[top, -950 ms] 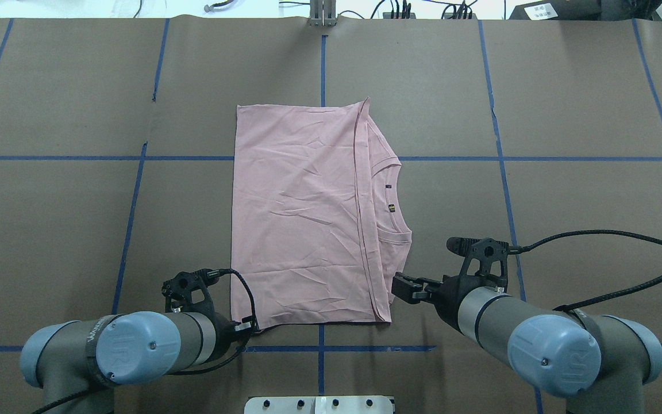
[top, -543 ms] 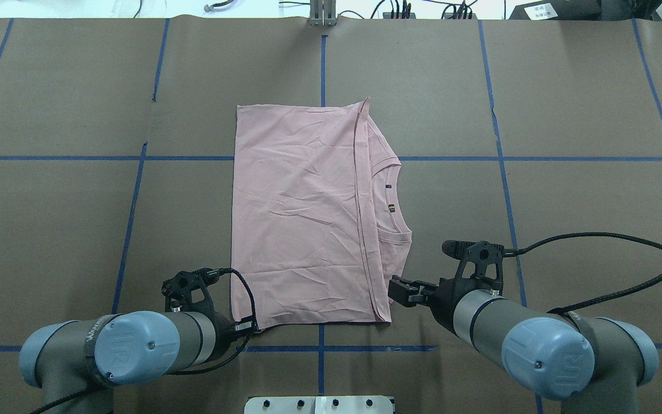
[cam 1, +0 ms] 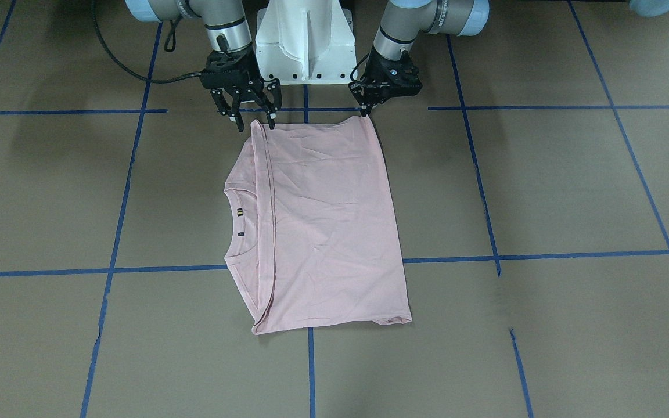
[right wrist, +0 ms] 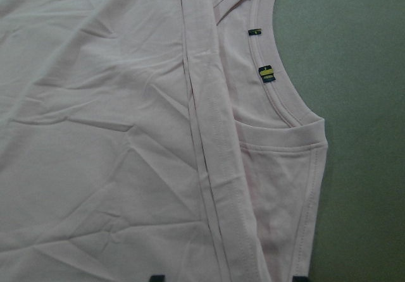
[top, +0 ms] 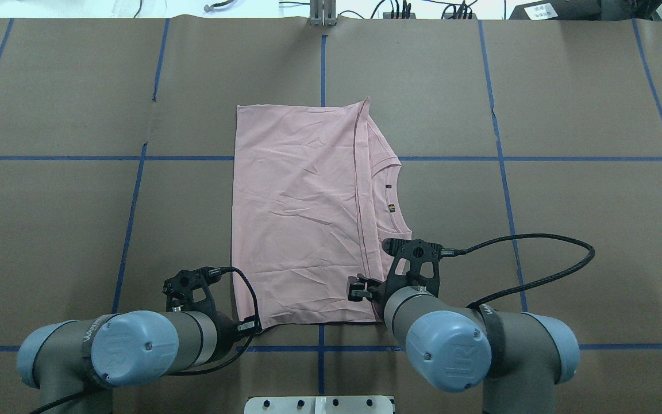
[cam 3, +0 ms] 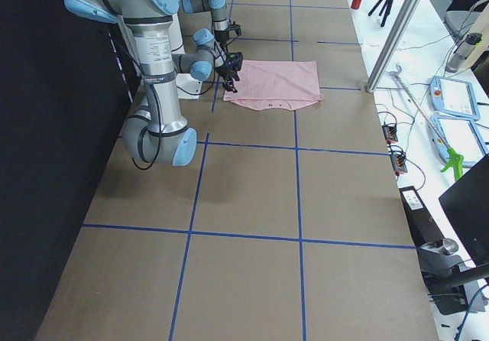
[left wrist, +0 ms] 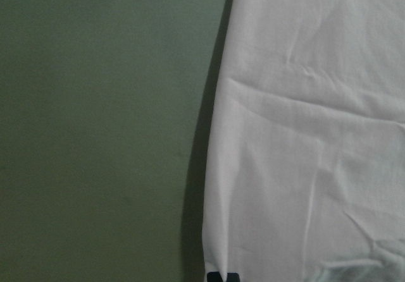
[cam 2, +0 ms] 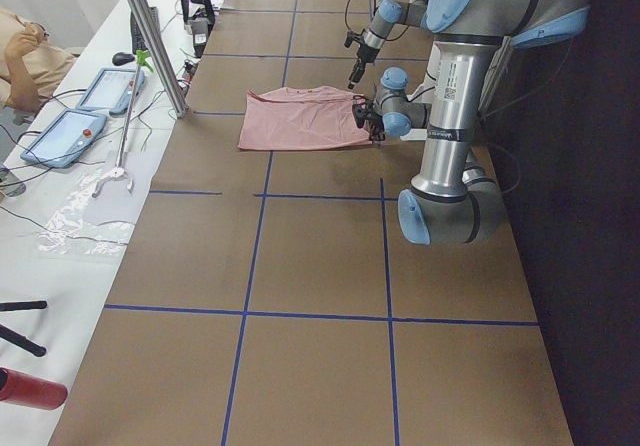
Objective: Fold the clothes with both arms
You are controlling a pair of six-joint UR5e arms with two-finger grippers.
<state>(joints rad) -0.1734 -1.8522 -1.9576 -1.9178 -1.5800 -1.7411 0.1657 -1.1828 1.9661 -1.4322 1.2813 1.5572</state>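
Right arm (top: 449, 345) swings in toward the robot's left. Right pincer (top: 356, 289), earlier just off the T-shirt's (top: 296, 218) near right edge, now sits over the fabric at the near corner, above the folded hem band, fingers spread. Its black cable (top: 566, 270) trails along: the loop over the bench (top: 595, 190) is tighter and nearer the shirt.

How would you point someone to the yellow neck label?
On the brown table lies a folded pink T-shirt, its collar on the robot's right side. Two small labels sit just inside the collar. The yellow-striped label is the one nearer the robot; the other label is plain dark.
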